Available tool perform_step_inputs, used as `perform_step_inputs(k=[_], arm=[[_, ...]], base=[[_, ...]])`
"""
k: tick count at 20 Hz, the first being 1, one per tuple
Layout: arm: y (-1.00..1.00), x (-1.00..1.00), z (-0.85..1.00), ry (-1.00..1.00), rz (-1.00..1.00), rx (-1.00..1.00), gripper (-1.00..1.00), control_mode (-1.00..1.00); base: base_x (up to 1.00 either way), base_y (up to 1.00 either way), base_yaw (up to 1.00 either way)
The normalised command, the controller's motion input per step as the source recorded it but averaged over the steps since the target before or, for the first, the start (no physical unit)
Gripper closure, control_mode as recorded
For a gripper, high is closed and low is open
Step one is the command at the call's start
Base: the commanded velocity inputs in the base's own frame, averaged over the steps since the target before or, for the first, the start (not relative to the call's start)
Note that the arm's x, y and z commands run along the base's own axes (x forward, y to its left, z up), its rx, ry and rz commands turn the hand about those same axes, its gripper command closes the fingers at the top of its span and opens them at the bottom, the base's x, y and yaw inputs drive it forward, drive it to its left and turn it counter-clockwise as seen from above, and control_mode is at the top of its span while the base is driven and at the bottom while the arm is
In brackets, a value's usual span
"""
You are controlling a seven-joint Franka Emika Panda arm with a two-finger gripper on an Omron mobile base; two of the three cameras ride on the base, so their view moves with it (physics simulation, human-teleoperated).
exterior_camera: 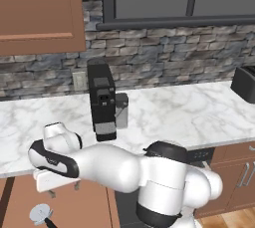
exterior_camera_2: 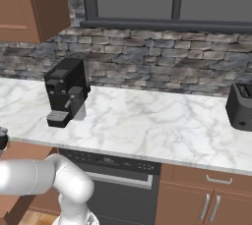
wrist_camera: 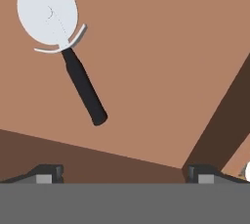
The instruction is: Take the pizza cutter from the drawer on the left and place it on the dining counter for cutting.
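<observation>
The marble tabletop (exterior_camera: 189, 117) with the black coffee machine (exterior_camera: 102, 100) runs across in front of me, a dark toaster (exterior_camera_2: 241, 105) at its far right, and my arm reaches down and to the left below its front edge, over the open drawer (wrist_camera: 161, 61). Looking along my hand, I see the drawer's flat brown floor spread out under me, its darker walls meeting at a corner toward the lower right. The pizza cutter (wrist_camera: 61, 42) lies flat on that floor, free of everything, ahead of my gripper (wrist_camera: 124, 174) and off toward the upper left of the hand view. Its long axis runs on a diagonal: the pale wheel blade at the far upper-left end, the black handle pointing back down toward me and slightly right, so the handle end is the nearer part. My fingertips (wrist_camera: 49, 173) stand wide apart with nothing between them. I judge I must shift toward the handle and turn my wrist so the jaws close across it. I can read no brand, label or writing anywhere.
</observation>
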Motion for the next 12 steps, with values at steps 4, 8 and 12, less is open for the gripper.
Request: perform_step_inputs(k=[4,8,12], arm=[[0.22,0.02,-0.12,-0.03,0.01,-0.01,-1.00,-1.00],[0.07,0.00,-0.09,-0.02,0.00,-0.01,-1.00,-1.00],[0.00,0.00,0.00,0.00,0.00,0.00,-1.00,-1.00]], base=[[0.00,0.00,0.00],[0.00,0.00,0.00],[0.00,0.00,0.00]])
